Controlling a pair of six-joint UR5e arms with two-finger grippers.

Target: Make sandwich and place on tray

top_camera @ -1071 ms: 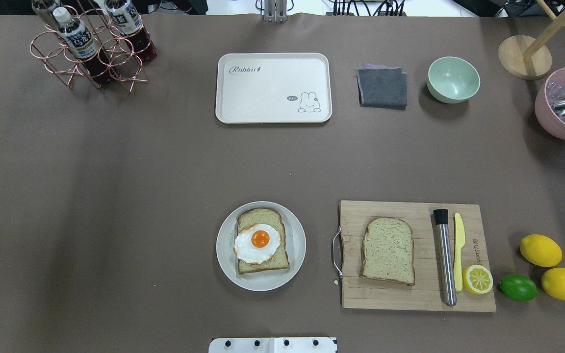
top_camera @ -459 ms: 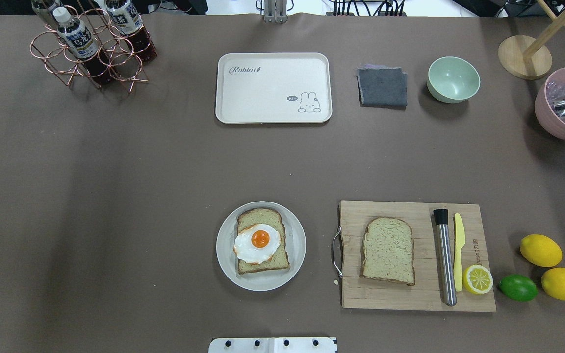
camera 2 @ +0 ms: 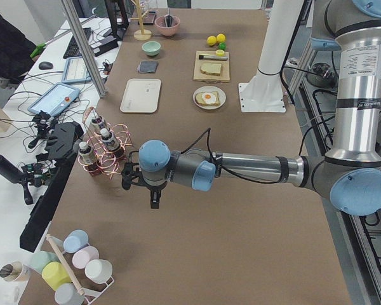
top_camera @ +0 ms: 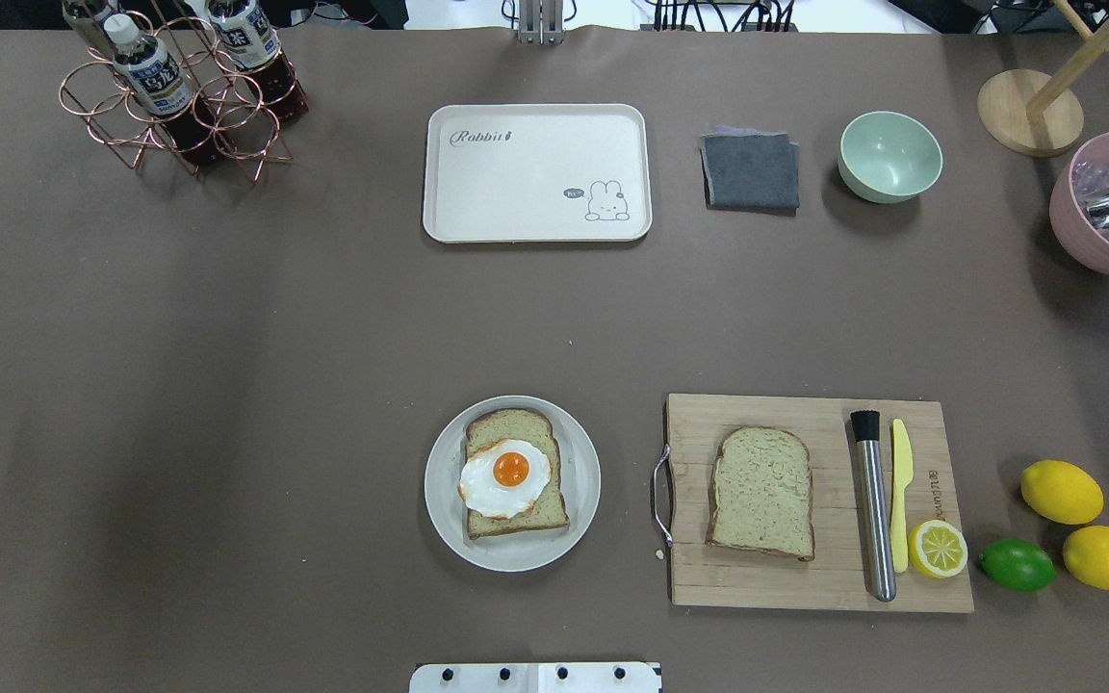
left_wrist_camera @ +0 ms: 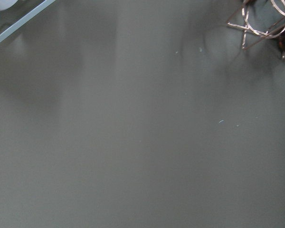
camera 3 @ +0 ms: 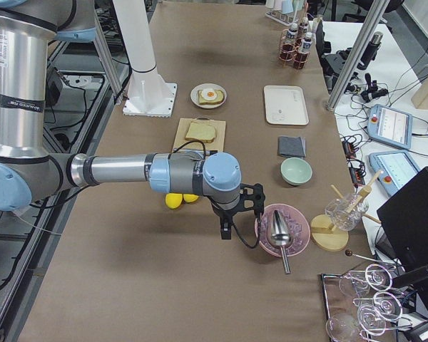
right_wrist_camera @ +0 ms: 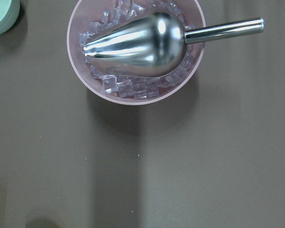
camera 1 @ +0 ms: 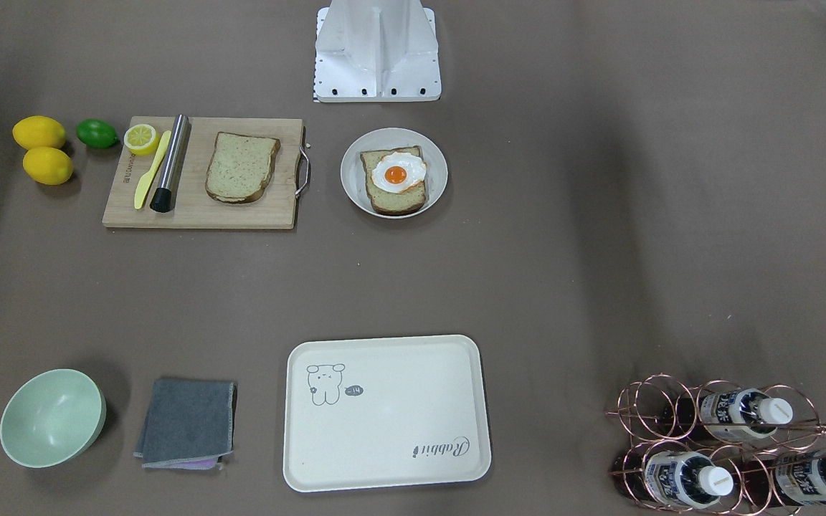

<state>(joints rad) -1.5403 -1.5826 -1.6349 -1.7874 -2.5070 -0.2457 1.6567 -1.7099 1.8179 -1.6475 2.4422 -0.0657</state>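
On the table (camera 1: 599,251), from the front, one bread (camera 1: 395,203) with an egg (camera 1: 397,173) sits on the plate (camera 1: 347,175). The other bread (camera 1: 241,167) lies apart on the board (camera 1: 198,215). From above, the tray (top_camera: 516,183) is well away, with no sandwich on it. From the sides, my left gripper (camera 2: 155,203) hangs near the bottles (camera 2: 101,143), my right gripper (camera 3: 225,232) near the ice bowl (camera 3: 303,221); open or closed, I cannot tell. All the work is left, I think.

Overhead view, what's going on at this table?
Nothing is being handled. The left pincer hangs by the bottle rack, the right pincer by the ice bowl, both far from the food. The egg-topped slice sits on its plate, the second slice on the cutting board; the tray holds no sandwich.
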